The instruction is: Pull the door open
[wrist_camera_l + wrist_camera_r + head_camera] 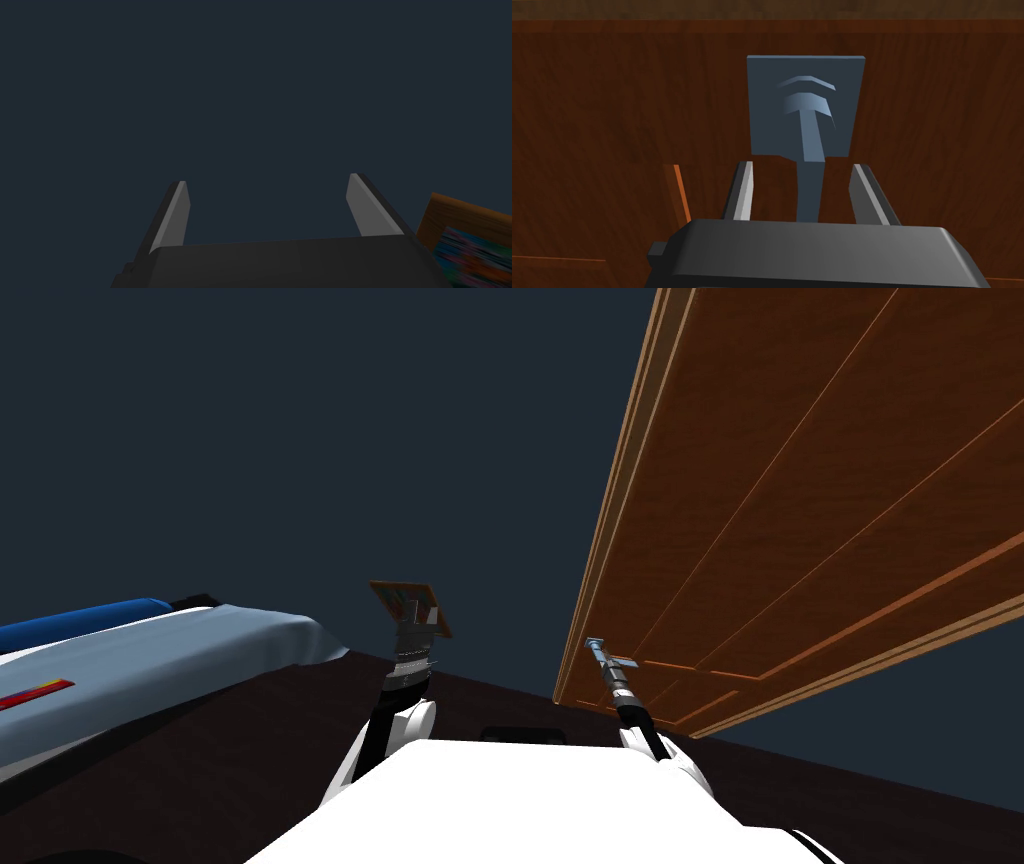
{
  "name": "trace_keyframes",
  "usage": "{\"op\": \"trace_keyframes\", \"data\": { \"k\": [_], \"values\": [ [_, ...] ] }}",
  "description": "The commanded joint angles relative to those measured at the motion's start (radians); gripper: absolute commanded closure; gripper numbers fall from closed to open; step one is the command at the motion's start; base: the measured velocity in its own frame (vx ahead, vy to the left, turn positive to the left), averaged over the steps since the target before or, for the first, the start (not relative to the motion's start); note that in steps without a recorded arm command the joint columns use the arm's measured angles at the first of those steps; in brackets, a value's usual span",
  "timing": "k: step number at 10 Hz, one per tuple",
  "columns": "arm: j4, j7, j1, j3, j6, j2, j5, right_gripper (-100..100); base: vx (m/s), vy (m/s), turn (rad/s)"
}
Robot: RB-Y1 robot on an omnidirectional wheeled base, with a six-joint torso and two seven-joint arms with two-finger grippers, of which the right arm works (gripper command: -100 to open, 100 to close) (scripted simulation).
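A brown wooden panelled door (800, 488) rises to my right. On the door (612, 100) sits a blue-grey square plate (767, 100), from which a lever handle (810, 150) runs toward my hand. My right gripper (802, 164) straddles this lever, its fingers (743, 195) narrowed around it with a gap on each side, touching neither side. From the head view, the right gripper (600, 653) is at the handle (594, 641) near the door's edge. My left gripper (267, 179) is open and holds nothing, raised (415, 623) to the left of the door.
A bed with a light blue sheet (150, 668) and a blue pillow (90, 620) stands at my left. A small framed picture (400, 598) hangs on the dark blue-grey wall by the left hand. Dark floor (250, 758) lies between bed and door.
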Motion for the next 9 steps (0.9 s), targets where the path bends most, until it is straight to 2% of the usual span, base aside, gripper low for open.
{"op": "trace_keyframes", "data": {
  "k": [1, 5, 9],
  "values": [
    [0.0, 0.0, 0.0, 0.0, 0.001, 0.0, 0.0, 100, -0.021, 0.008, -0.01],
    [0.0, 0.0, 0.0, 0.0, 0.001, 0.0, 0.0, 100, -0.008, 0.002, 0.001],
    [-0.002, -0.045, 0.029, 0.033, -0.034, -0.034, 0.016, 100, -0.165, -0.044, 0.115]
  ]
}}
